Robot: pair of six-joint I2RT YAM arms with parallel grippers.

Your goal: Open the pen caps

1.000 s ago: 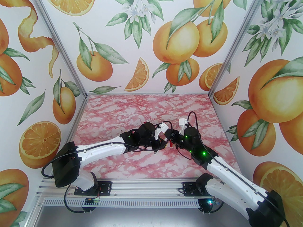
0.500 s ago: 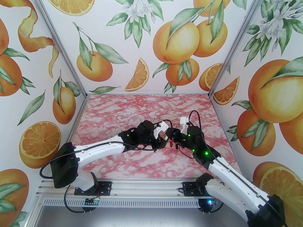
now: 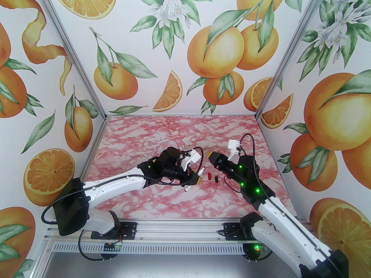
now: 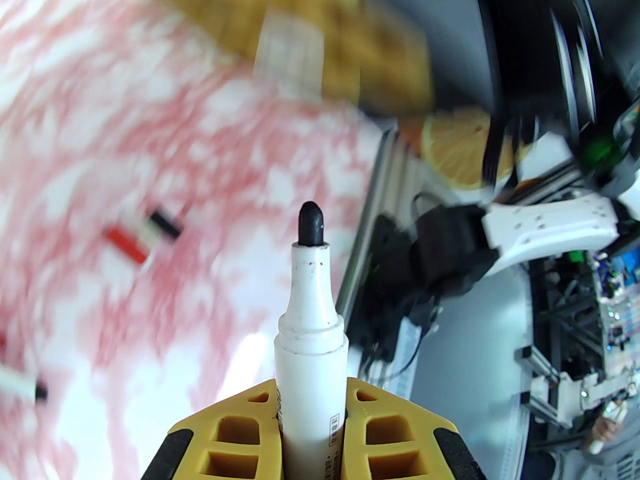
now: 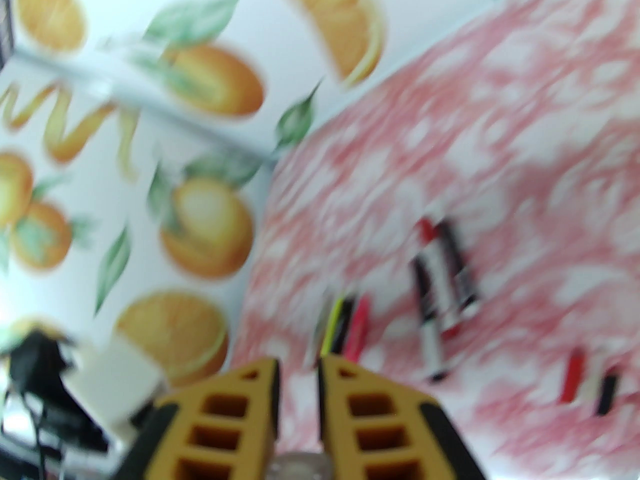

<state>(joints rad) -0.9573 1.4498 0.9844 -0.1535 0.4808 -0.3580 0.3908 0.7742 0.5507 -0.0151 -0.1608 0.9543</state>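
Nearest the arm bases: a white marker [image 4: 310,318], black tip bared, pinched low on its barrel between the left fingers [image 4: 235,423]. Just beyond, loose on the pink marbled surface [image 3: 174,201]: a red cap [image 3: 209,177] and a black cap [image 3: 216,179], side by side, apart from both arms. Farther back: the right fingers [image 5: 360,403], pressed close on what looks like a white cap [image 4: 290,53], too blurred to swear to. Off to the side, more markers [image 5: 440,288], blurred. Judged light, stiff and slick, prone to roll; best pinched square across the round sides, barrel braced by the other fingers.
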